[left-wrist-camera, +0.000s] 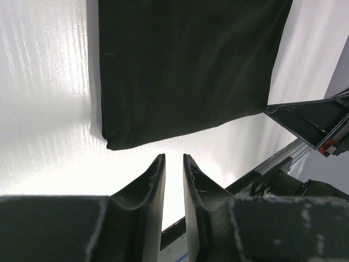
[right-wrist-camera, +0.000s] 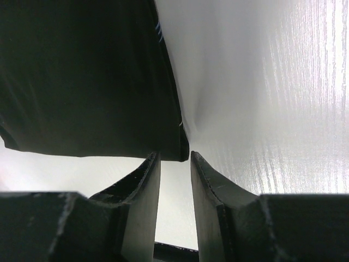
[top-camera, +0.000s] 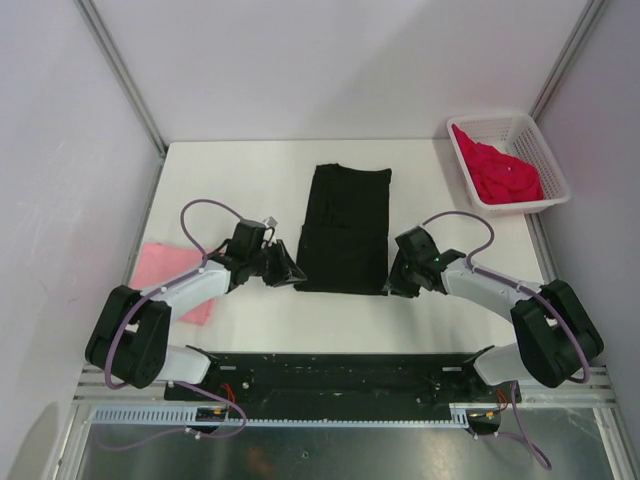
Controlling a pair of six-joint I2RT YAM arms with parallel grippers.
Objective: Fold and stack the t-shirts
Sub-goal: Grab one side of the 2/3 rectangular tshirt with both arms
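The left fingers (left-wrist-camera: 151, 188) are seen parted by a narrow slit, with only bare tabletop (top-camera: 250, 175) showing between them; nothing is grasped. They are poised just short of the near left corner of the black t-shirt (top-camera: 345, 225), apart from it. The right fingers (right-wrist-camera: 148, 183) are spread slightly wider and are likewise empty. The shirt's near right corner lies right at their tips, though whether it is touched cannot be told. The black t-shirt is laid in the middle of the tabletop, folded into a long flat rectangle of matte, smooth cloth with crisp edges. A pink t-shirt (top-camera: 165, 268) is folded flat at the left edge, partly covered by the left arm. A red t-shirt (top-camera: 500, 172) is heaped, crumpled, in a white plastic lattice basket (top-camera: 490, 124) at the far right corner. The tabletop is white and faintly grained.
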